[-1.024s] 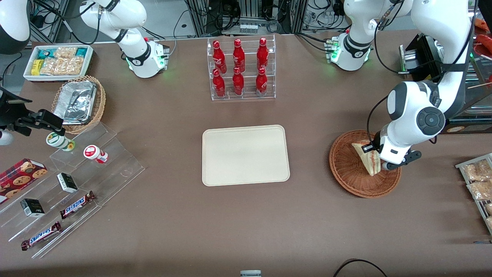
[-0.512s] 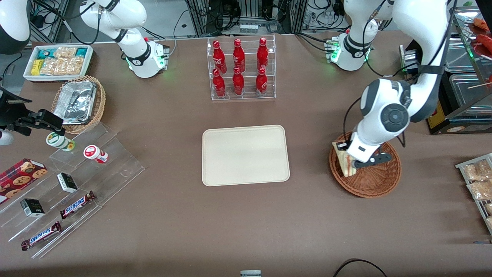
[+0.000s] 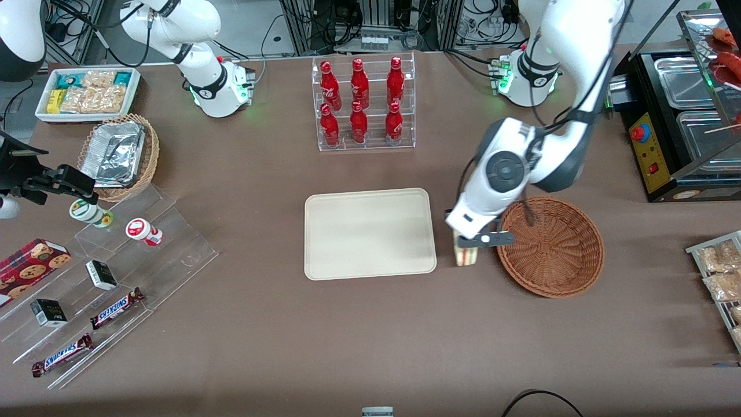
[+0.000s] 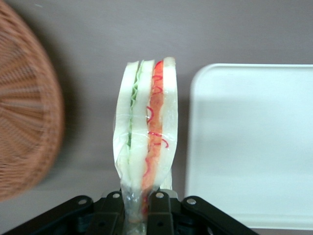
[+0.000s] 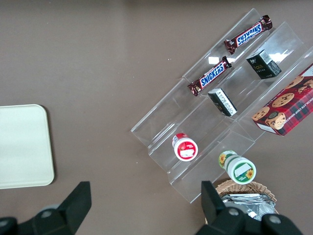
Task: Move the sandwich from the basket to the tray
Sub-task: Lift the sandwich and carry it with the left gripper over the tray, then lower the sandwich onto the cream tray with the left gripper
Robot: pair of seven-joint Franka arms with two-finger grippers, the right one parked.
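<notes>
My gripper [image 3: 466, 243] [image 4: 138, 208] is shut on the clear-wrapped sandwich [image 3: 466, 253] [image 4: 146, 132], holding it above the table in the gap between the tray and the basket. The wedge hangs cut edge out, its green, red and orange layers showing. The reddish-brown wicker basket [image 3: 550, 246] [image 4: 27, 127] lies empty toward the working arm's end. The cream tray [image 3: 369, 233] [image 4: 254, 147] [image 5: 22, 147] lies bare beside the sandwich, at the table's middle.
A clear rack of red bottles [image 3: 363, 104] stands farther from the front camera than the tray. Toward the parked arm's end are acrylic steps with snack bars [image 3: 113, 307], a tan basket of foil trays [image 3: 118, 153] and a white bin [image 3: 87, 92]. A black food warmer [image 3: 683, 116] stands past the basket.
The gripper has lifted the sandwich out of the basket and carried it sideways toward the tray. The basket now lies empty.
</notes>
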